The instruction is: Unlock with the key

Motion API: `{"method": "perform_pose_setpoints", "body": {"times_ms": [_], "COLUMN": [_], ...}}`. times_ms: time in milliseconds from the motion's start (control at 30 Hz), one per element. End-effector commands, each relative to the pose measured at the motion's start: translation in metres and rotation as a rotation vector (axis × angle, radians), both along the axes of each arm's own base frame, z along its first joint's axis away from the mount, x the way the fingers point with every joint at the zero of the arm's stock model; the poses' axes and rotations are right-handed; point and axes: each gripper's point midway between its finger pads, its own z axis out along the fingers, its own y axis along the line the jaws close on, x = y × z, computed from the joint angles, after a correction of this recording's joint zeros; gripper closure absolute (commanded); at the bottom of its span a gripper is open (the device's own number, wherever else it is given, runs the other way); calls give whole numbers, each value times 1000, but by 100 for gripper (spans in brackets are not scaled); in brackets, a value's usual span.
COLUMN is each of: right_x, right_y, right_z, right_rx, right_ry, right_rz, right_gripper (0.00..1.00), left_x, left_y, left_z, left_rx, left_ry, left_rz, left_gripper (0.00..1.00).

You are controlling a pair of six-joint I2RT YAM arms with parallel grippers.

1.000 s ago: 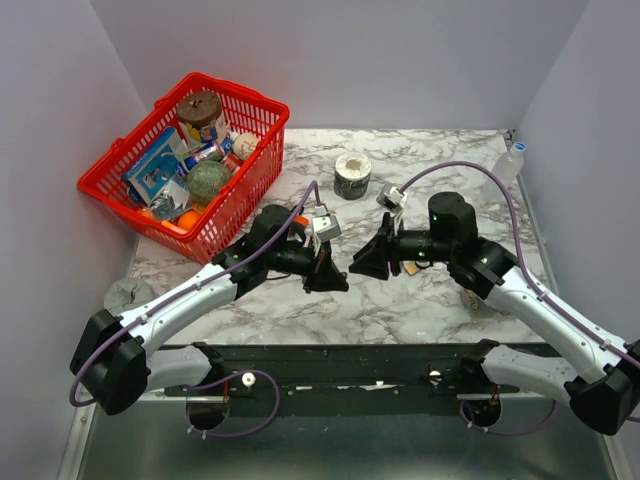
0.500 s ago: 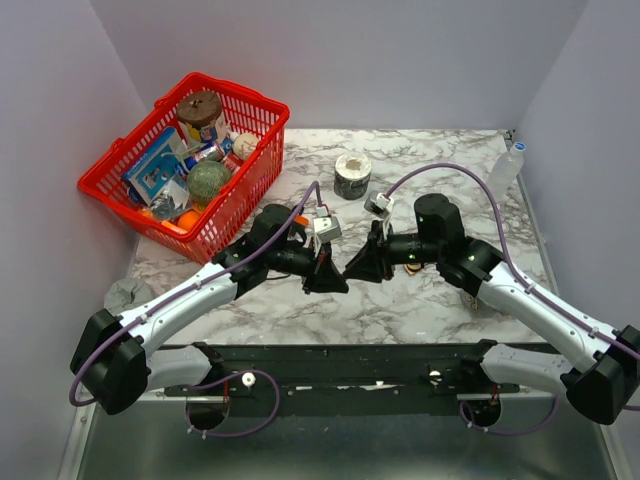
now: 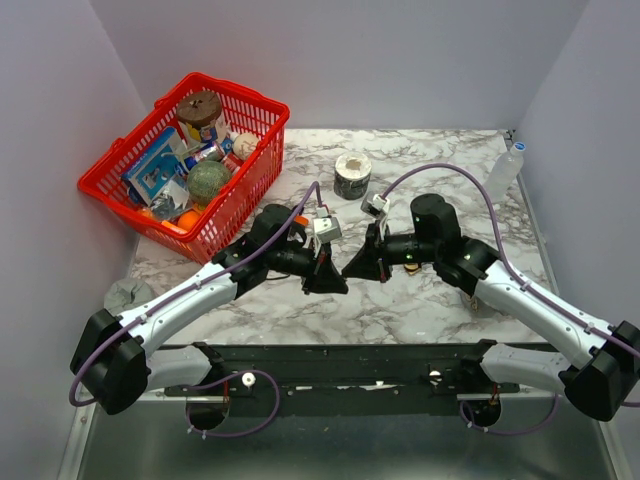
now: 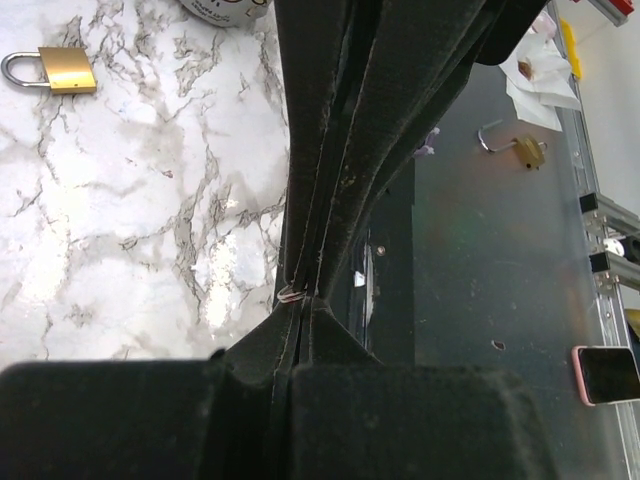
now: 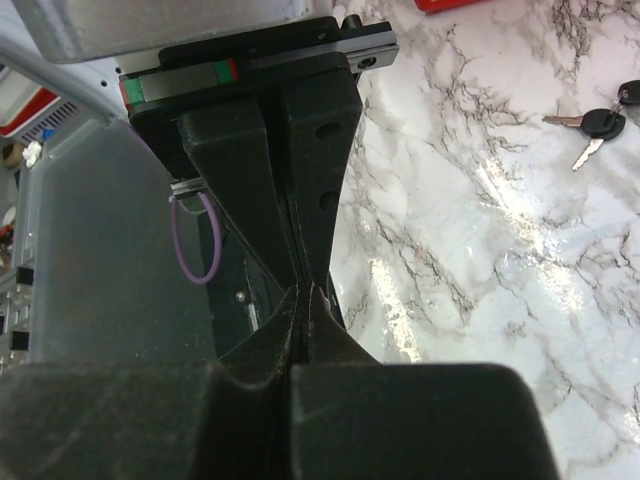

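Two keys (image 5: 598, 124) with black heads and silvery blades lie on the marble in the right wrist view, apart from both grippers. My left gripper (image 3: 335, 283) (image 4: 303, 300) is shut, and a small wire ring (image 4: 290, 293) pokes out at its tips. My right gripper (image 3: 350, 270) (image 5: 303, 288) is shut too, its tips meeting the left tips head-on above the table's near middle. I see nothing else between its jaws. A small brass padlock (image 4: 52, 70) lies on the marble beyond the left gripper.
A red basket (image 3: 120, 190) full of items stands at the back left. A white roll (image 3: 352, 175) sits mid-back and a clear bottle (image 3: 508, 165) at the far right. Another brass padlock (image 4: 522, 150) lies on a dark surface. A grey cloth (image 3: 125, 295) is at the left edge.
My right gripper has slid left to the left gripper's tips and closed its jaws from open to shut. The left arm has stayed still and shut.
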Motion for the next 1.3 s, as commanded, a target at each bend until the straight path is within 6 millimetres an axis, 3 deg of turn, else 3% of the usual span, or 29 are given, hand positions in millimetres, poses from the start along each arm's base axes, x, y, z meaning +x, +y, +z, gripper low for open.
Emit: {"method": "perform_pose_setpoints", "body": {"times_ms": [0,233,267,300,400,500,700,867,1067,1200,1267], "right_x": [-10,5,11,15,25,30,32,26,18,15,12], "right_y": [4,6,5,4,2,1,1,2,5,6,6], "right_z": [-4,-7,-9,-10,-8,4,34,50,58,56,56], "right_rx": [17,38,33,37,60,128,275,369,429,441,452], "right_ry": [19,76,79,102,107,93,74,79,100,101,71], "right_rz": [55,-69,-117,-152,-236,-279,-314,-290,-241,-222,-203], "right_gripper": [99,99,99,99,99,99,99,99,99,99,99], "left_x": [1,5,7,8,9,7,19,19,20,16,16], "left_y": [-1,0,1,2,8,17,34,40,35,32,32], "left_z": [12,14,12,10,7,10,43,75,80,81,81], "left_rx": [-28,-21,-12,-1,15,2,-162,-387,-440,-466,-468], "left_ry": [-49,-58,-54,-55,-61,-66,-87,-66,-2,21,28], "left_rz": [-7,32,45,58,103,165,405,487,478,457,456], "left_gripper": [100,98,87,67,36,29,24,23,28,40,41]}}
